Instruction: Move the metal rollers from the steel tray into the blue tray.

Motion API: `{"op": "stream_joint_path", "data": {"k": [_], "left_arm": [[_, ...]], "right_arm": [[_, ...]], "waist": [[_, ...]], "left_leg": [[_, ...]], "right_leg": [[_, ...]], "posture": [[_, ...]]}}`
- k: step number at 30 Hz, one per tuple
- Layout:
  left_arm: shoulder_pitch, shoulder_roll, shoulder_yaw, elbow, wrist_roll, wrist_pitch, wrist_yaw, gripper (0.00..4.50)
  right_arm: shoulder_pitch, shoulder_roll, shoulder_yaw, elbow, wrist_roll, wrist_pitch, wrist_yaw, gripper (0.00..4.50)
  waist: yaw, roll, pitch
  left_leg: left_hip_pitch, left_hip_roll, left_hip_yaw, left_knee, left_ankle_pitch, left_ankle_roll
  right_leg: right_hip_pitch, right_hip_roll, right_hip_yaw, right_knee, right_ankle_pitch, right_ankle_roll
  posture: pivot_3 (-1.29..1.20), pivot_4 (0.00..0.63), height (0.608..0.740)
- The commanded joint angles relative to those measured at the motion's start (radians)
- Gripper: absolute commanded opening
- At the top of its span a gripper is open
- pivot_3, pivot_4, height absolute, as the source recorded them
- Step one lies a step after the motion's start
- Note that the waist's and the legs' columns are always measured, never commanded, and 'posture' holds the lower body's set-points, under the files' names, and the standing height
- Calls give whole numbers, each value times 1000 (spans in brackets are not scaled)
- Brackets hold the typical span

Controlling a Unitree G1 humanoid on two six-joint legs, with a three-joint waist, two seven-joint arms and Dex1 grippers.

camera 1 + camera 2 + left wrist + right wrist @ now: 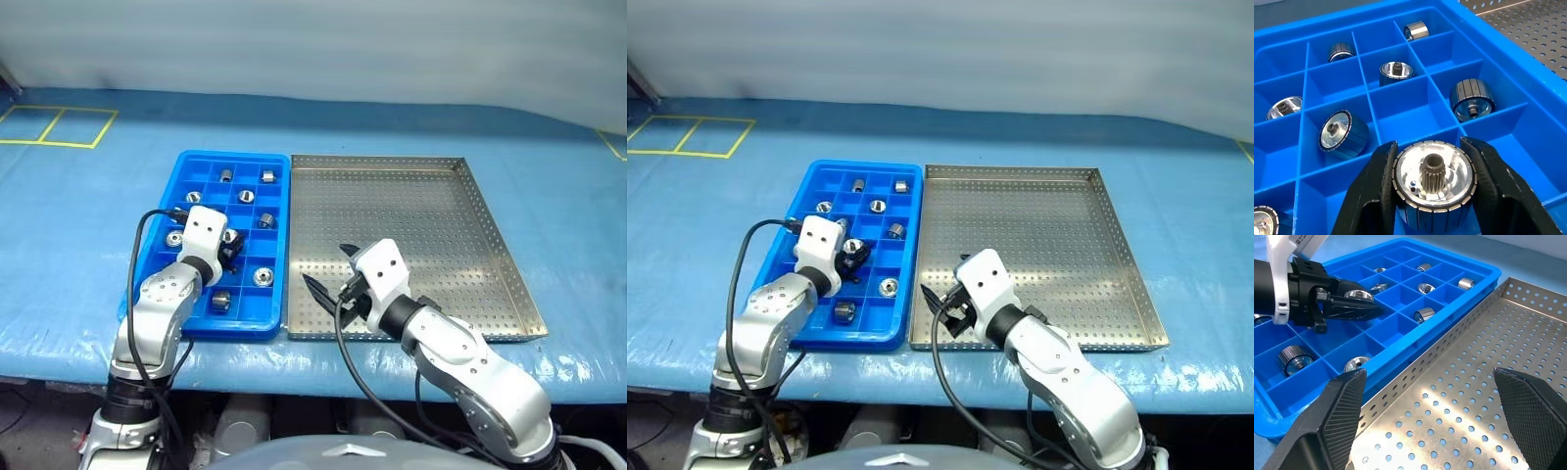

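Table (pixel 88 245): blue cover, yellow tape lines upper left.
Left hand (pixel 1433 191): clamped on roller (pixel 1433 175) over blue tray (pixel 157 266).
Right hand (pixel 1432 421): wide, empty, over steel tray (pixel 431 225).

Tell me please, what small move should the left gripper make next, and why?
Probably lower and open: the left gripper is shut on a metal roller above an empty compartment of the blue tray, and the steel tray has no rollers left.

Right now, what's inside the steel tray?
The steel tray shows bare perforated floor, no rollers. The open right pincer hovers over its near-left corner, hiding the floor beneath.
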Motion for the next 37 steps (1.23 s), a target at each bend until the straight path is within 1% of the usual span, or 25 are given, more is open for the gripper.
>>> {"op": "stream_joint_path", "data": {"k": [1,8,9,12,16,18,20,22,24,25,27,30,34,37], "left_arm": [[-13,-6,-7,-13,-7,9,0,2066],[-29,-23,11,-24,-46,1,-21,4377],[-35,-26,18,-29,-53,-11,-24,4480],[-45,-27,35,-46,-86,-76,-63,4480],[-40,54,16,-73,-128,-187,-212,4480],[-32,84,15,-68,-139,-233,-260,4480],[-17,96,17,-44,-134,-324,-291,4480],[2,118,0,-21,-90,-437,-310,4480],[15,139,-10,-11,-91,-478,-349,4480],[22,157,-15,-13,-118,-437,-378,4480],[27,164,-18,-6,-135,-380,-380,4480],[22,146,-16,-13,-174,-342,-383,4480],[14,158,-18,-36,-230,-307,-428,4480],[10,159,-3,-41,-261,-290,-432,4480]], "right_arm": [[3,8,-9,-29,-9,-7,3,4382],[19,11,-14,-43,-21,-4,-1,4382],[23,11,-19,-48,-23,-4,-1,4382],[42,3,-36,-64,-26,-4,2,4382],[101,-37,-104,-100,-22,-5,22,4382],[132,-55,-131,-111,-21,-9,32,4382],[169,-71,-165,-120,-20,-15,41,4382],[200,-73,-204,-123,-12,-17,48,4382],[220,-55,-239,-118,-1,-21,49,4382],[237,-19,-270,-107,11,-24,33,4382],[260,11,-292,-95,9,-28,18,4382],[264,11,-271,-106,-3,-29,26,4382],[255,4,-252,-110,-12,-32,27,4382],[250,-2,-245,-118,-10,-35,37,4382]], "waist": [[0,0,0],[6,0,0],[6,0,0],[1,-1,0],[-6,0,0],[-8,0,0],[-9,0,0],[-10,0,0],[-12,0,0],[-13,0,0],[-16,0,0],[-21,0,0],[-26,0,0],[-27,0,0]], "left_leg": [[0,0,0,0,0,0],[0,-1,0,0,0,0],[-1,-1,0,0,0,0],[-1,-1,0,0,0,0],[-1,0,0,-1,0,0],[0,0,0,-1,0,0],[0,0,0,-1,0,0],[0,0,1,-1,0,0],[0,0,1,-1,0,0],[0,0,1,-1,0,0],[0,1,1,-1,0,0],[0,1,1,-1,0,0],[0,1,1,-1,0,0],[0,1,1,-1,0,0]], "right_leg": [[0,0,0,0,0,0],[0,-1,0,0,-1,-1],[0,-2,-1,0,-1,-1],[0,-2,-1,-1,0,-1],[-1,-1,-1,0,-1,-3],[-1,-1,-1,0,-2,-4],[-1,-1,-1,0,-2,-4],[0,-2,-1,0,-2,-4],[0,-2,0,0,-2,-4],[0,-2,0,0,-2,-4],[0,-1,-1,0,-3,-3],[-1,-1,0,0,-3,-3],[0,-1,0,0,-3,-3],[-1,-1,-1,0,-3,-3]], "posture": [[145,150,740],[135,150,740],[135,150,740],[118,150,740],[101,150,740],[86,150,740],[78,150,740],[66,150,740],[59,150,740],[56,150,740],[53,150,740],[47,150,740],[48,150,740],[52,150,740]]}}
